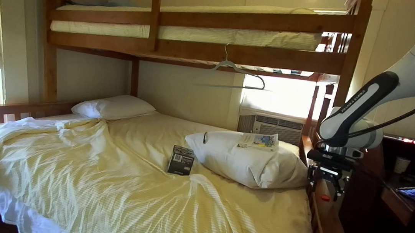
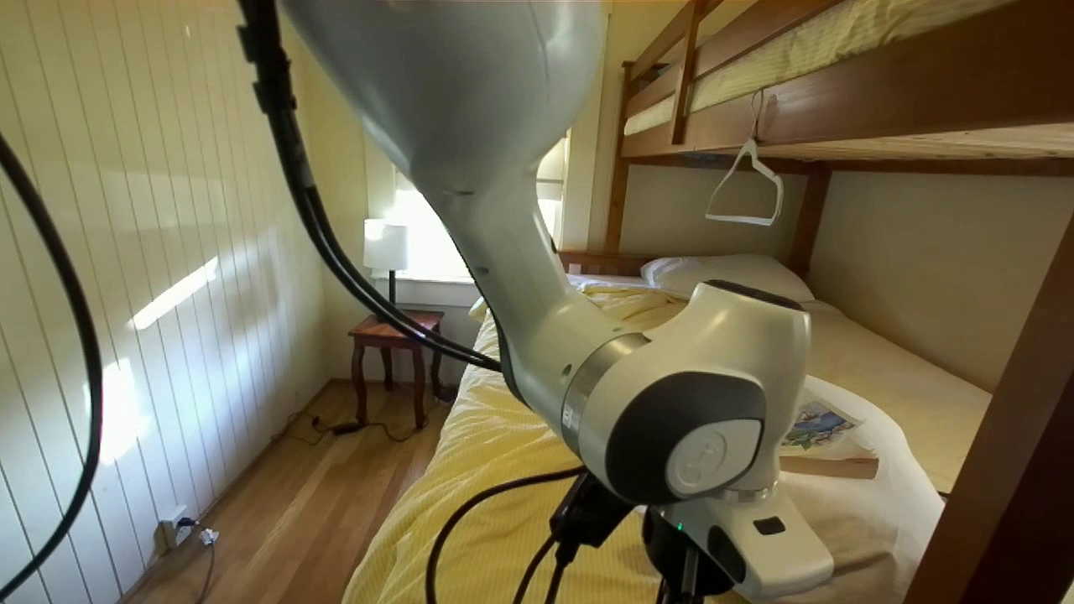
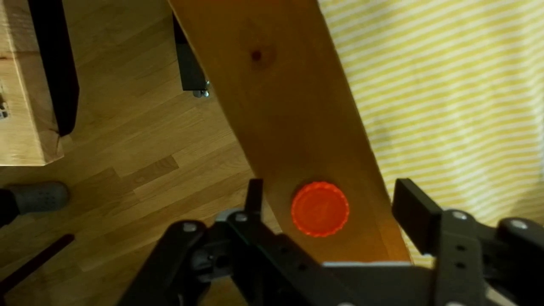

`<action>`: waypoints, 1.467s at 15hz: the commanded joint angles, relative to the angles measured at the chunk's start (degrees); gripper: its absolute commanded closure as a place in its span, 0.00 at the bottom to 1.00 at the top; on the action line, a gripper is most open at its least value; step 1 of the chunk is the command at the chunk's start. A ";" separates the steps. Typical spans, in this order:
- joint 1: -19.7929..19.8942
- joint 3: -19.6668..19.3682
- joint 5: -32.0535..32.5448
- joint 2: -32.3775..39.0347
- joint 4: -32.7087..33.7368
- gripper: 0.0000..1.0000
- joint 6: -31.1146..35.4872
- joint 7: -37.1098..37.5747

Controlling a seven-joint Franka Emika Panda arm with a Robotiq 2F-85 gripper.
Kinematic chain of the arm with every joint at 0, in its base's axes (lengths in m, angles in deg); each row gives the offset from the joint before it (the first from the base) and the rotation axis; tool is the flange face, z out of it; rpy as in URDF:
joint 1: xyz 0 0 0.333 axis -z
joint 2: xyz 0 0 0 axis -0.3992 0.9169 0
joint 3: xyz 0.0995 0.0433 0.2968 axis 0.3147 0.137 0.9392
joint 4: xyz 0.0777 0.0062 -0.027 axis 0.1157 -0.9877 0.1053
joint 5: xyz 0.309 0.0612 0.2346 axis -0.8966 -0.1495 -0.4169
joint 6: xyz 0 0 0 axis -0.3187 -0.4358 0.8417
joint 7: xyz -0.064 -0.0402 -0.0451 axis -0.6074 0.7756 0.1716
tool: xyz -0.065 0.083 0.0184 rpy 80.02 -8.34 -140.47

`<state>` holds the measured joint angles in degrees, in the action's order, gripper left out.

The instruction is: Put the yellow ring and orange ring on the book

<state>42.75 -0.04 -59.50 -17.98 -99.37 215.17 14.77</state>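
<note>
Holding the gripper [image 3: 330, 195] spread above the rail [image 3: 293, 110], over the orange ring [image 3: 320, 209] lying flat there. Can see a yellow spot [image 1: 262, 145], too small to name, on the book [image 1: 252, 140] atop the pillow [image 1: 232, 159].

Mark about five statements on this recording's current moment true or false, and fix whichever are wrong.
1. The book rests on a pillow, near the dark box. True.
2. The dark box sits on top of the book. False: it sits on the bed.
3. The tool is open over the orange ring. True.
4. The orange ring lies on the book. False: it lies on the wooden rail.
5. The hanger hangs from the upper bunk. True.
</note>
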 commanded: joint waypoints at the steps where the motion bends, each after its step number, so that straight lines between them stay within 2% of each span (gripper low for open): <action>1: -0.57 -0.45 -1.81 -0.44 -0.78 0.31 0.46 0.05; 2: -0.55 -0.50 -1.76 -0.51 -0.82 0.32 0.50 0.17; 3: -0.50 -0.56 -1.79 -0.60 -0.82 0.38 0.51 0.23; 12: -0.43 -0.77 -2.61 -0.23 -0.87 0.44 0.48 0.33; 14: -0.41 -0.79 -3.04 -0.04 -0.83 0.47 0.42 0.22; 15: -0.42 -0.77 -3.38 0.13 -0.76 0.54 0.34 0.11; 16: -0.45 -0.75 -3.70 0.26 -0.73 0.52 0.33 0.06; 17: -0.48 -0.72 -4.03 0.39 -0.67 0.58 0.39 -0.01; 19: -0.49 -0.71 -4.52 0.48 -0.53 0.78 0.45 0.03; 20: -0.50 -0.69 -4.78 0.46 -0.47 0.85 0.53 0.02; 21: -0.51 -0.72 -4.71 0.35 -0.45 0.91 0.66 0.20; 22: -0.50 -0.75 -4.60 0.24 -0.46 0.91 0.73 0.32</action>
<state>42.74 -0.39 -62.39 -17.78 -99.26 215.25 15.03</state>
